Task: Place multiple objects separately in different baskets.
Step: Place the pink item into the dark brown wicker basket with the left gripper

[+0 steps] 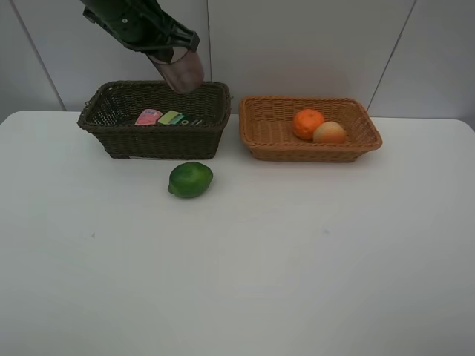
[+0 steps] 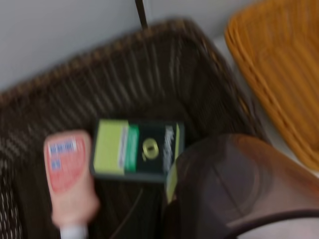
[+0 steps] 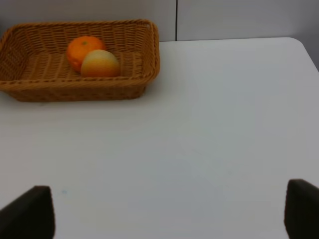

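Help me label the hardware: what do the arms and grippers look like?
The left gripper is dark green-black and angular, with thin struts. The right gripper shows only two dark, blocky fingertips. No cables or markings show.

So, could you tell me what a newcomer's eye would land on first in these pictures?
Probably the bright green lime, alone on the white table in front of the dark basket. Next, the mauve cup held by the left arm above that basket, where a pink tube and a flat green-and-black box lie. Then the mandarin and a paler fruit, side by side in the tan basket on the right.
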Tool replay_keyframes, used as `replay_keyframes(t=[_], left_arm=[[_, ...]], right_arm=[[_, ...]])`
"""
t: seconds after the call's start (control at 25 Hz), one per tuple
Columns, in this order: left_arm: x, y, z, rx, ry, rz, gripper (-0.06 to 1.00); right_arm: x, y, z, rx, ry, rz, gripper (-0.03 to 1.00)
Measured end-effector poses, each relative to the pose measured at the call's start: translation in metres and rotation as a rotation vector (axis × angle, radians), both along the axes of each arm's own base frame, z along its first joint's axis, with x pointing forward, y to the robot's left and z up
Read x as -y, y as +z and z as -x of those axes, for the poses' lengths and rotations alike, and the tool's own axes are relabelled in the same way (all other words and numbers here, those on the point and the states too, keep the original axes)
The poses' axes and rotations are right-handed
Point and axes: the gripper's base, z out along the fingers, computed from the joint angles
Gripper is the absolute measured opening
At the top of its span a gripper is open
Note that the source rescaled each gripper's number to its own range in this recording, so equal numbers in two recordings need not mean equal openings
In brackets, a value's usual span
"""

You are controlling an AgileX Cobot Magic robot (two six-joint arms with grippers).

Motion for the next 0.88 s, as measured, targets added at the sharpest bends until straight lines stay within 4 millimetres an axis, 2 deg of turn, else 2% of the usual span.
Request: replay_keyframes(t=[0.2,0.48,0.68,0.88], left_arm=[[0.002,-0.03,-0.026,0.074,-0.017,0.041,0.0],[0.011,-0.078,-0.045,0.084,-0.047,0.063,0.0],[0.006,-0.098,-0.054,0.076,-0.038,0.064,0.0],[0.001,-0.107,-0.062,0.124,-0.039,0.093,0.0]], right_arm=[[0.0,0.0,0.0,0.0,0.0,0.0,1.0],[0.0,0.0,0.0,0.0,0.0,0.0,1.0],[0.0,0.0,0.0,0.0,0.0,0.0,1.0],[0.0,0.0,0.0,0.0,0.0,0.0,1.0]])
